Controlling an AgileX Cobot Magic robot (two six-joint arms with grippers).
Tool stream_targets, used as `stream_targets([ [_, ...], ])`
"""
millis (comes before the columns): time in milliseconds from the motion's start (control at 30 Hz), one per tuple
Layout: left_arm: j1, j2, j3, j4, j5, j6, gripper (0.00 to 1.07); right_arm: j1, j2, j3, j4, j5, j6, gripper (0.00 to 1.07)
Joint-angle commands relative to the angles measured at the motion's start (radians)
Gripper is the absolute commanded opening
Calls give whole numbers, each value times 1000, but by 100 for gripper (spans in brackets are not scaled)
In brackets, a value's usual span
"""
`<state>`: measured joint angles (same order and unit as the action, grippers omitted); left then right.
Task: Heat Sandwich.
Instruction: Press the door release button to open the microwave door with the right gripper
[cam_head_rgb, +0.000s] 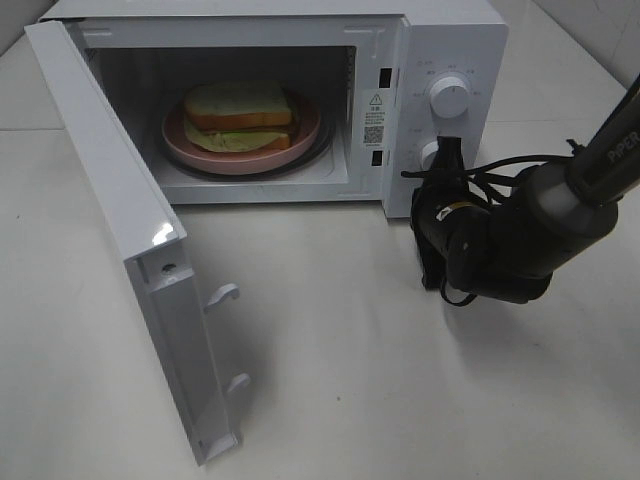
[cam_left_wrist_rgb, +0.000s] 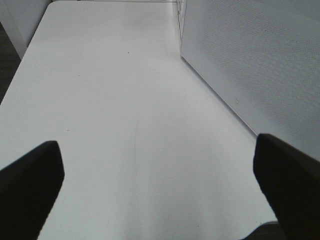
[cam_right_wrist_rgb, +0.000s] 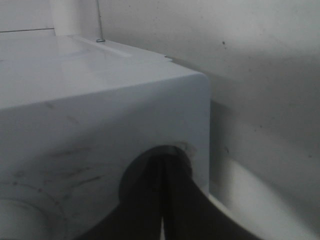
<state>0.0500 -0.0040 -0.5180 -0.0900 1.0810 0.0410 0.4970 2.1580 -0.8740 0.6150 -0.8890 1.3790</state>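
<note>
Pressed together, with nothing seen between its dark fingers, the right pincer (cam_head_rgb: 447, 148) is held at the lower round white dial (cam_head_rgb: 431, 156) on the control panel of the white box-shaped microwave oven (cam_head_rgb: 440, 40). Whether the tips actually touch that dial cannot be told. In the right wrist view the same pincer (cam_right_wrist_rgb: 163, 167) is shown with its two fingers (cam_right_wrist_rgb: 147, 205) laid flat against each other, close before the oven's white front face. A second, upper round white dial (cam_head_rgb: 449, 96) is set above the first and is not touched.

The left pincer (cam_left_wrist_rgb: 156, 147) is spread wide; its black fingertips (cam_left_wrist_rgb: 35, 170) are seen at either side of the left wrist view, with nothing between them, above the plain white table (cam_left_wrist_rgb: 110, 100). It is not shown in the high view.

The white hinged oven door (cam_head_rgb: 110, 200) is swung fully open toward the left side of the high view. The sandwich of white bread with brown crust and pale green filling (cam_head_rgb: 240, 108) is placed inside the oven cavity, lying flat on the round pink plate (cam_head_rgb: 200, 150), well apart from both pincers.
</note>
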Motion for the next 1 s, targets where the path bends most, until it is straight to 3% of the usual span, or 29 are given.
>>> stream_targets([
  [33,2,-17,2,0,-10,-3,98,-21,-30,-55,-73,-18,-8,0],
  [400,2,-17,2,0,-10,-3,98,-21,-91,-7,-73,80,-65,0],
  [1000,2,-17,2,0,-10,-3,98,-21,-302,204,-142,295,-206,0],
])
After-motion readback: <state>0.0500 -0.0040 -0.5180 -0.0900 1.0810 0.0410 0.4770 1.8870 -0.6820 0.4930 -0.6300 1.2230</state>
